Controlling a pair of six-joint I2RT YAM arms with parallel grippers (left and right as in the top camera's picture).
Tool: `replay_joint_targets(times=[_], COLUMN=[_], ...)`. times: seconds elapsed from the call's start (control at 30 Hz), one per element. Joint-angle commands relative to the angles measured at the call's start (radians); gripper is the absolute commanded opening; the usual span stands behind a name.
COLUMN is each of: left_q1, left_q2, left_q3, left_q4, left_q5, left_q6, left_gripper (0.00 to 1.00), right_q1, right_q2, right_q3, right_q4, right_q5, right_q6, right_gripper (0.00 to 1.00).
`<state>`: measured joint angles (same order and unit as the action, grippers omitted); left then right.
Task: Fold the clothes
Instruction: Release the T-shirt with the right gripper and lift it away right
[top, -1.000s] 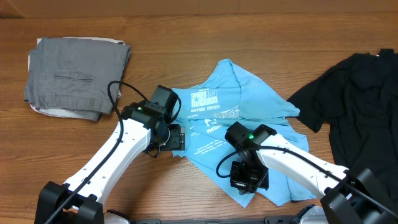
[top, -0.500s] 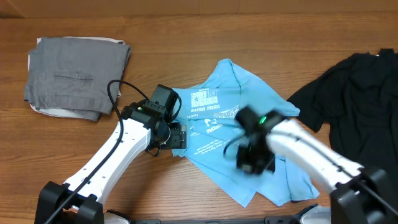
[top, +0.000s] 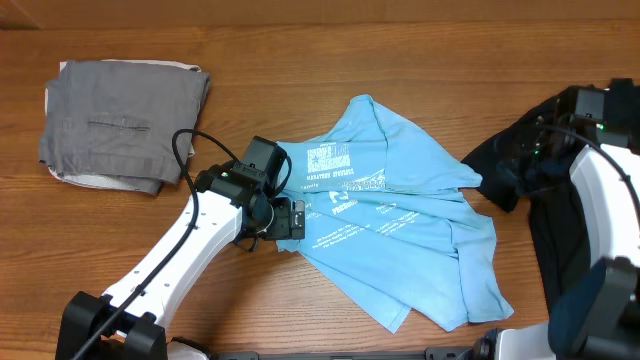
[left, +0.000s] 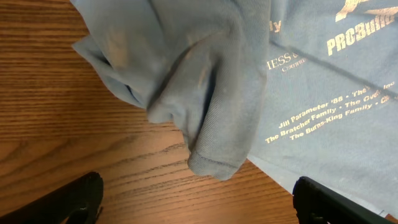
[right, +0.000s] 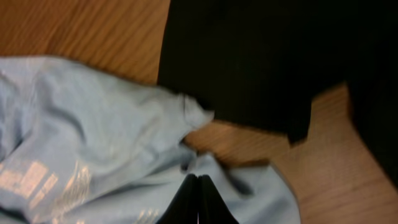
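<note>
The clothes, a light blue T-shirt with small white print facing up, lies crumpled in the middle of the table. My left gripper sits at its left edge, open wide. In the left wrist view its two black fingers frame bare wood, and a bunched fold of the shirt lies just ahead of the left gripper, untouched. My right gripper is far right by the shirt's sleeve tip, dark against a black garment. In the right wrist view the right gripper is shut with nothing in it, above blue cloth.
A folded grey garment lies at the back left. A black garment is spread along the right side, its edge close to the blue sleeve. Bare wood runs along the front and between the piles.
My right arm has swung from the shirt's lower middle to the far right, over the black garment, still shut. The left jaws have opened wider at the shirt's left edge.
</note>
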<state>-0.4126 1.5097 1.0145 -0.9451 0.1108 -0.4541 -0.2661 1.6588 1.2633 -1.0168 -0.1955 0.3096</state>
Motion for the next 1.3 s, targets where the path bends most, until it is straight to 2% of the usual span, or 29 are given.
replay_joint_targets(times=[0.0, 0.43, 0.53, 0.67, 0.77, 0.97, 1.07, 1.1, 1.13, 1.27], left_q1=[-0.001, -0.001, -0.001, -0.001, -0.001, -0.001, -0.001, -0.001, -0.001, -0.001], left_q2=[0.007, 0.007, 0.007, 0.007, 0.007, 0.007, 0.007, 0.007, 0.007, 0.007], left_q3=[-0.007, -0.007, -0.007, -0.007, -0.007, -0.007, -0.007, -0.007, -0.007, -0.007], left_q4=[0.018, 0.035, 0.034, 0.034, 0.034, 0.034, 0.035, 0.034, 0.034, 0.035], left_q5=[-0.010, -0.010, -0.010, -0.010, -0.010, -0.010, -0.010, -0.010, -0.010, -0.010], left_q6=[-0.007, -0.006, -0.006, -0.006, -0.006, -0.006, -0.006, -0.006, -0.006, -0.006], left_gripper=[1.00, 1.00, 1.00, 1.00, 1.00, 1.00, 1.00, 1.00, 1.00, 1.00], right_q1=[-0.008, -0.011, -0.011, -0.019, -0.070, -0.315, -0.398, -0.436, -0.447, -0.457], right_q2=[0.087, 0.318, 0.381, 0.451, 0.476, 0.479, 0.479, 0.479, 0.479, 0.478], right_q3=[0.011, 0.011, 0.011, 0.011, 0.011, 0.011, 0.014, 0.028, 0.037, 0.128], right_q4=[0.081, 0.318, 0.334, 0.368, 0.416, 0.584, 0.663, 0.684, 0.684, 0.645], right_q5=[-0.011, 0.001, 0.050, 0.241, 0.328, 0.344, 0.253, 0.132, 0.091, -0.085], right_q6=[-0.079, -0.083, -0.082, -0.044, -0.019, -0.010, -0.053, -0.079, -0.079, -0.079], right_gripper=[0.04, 0.04, 0.04, 0.04, 0.04, 0.04, 0.04, 0.04, 0.05, 0.17])
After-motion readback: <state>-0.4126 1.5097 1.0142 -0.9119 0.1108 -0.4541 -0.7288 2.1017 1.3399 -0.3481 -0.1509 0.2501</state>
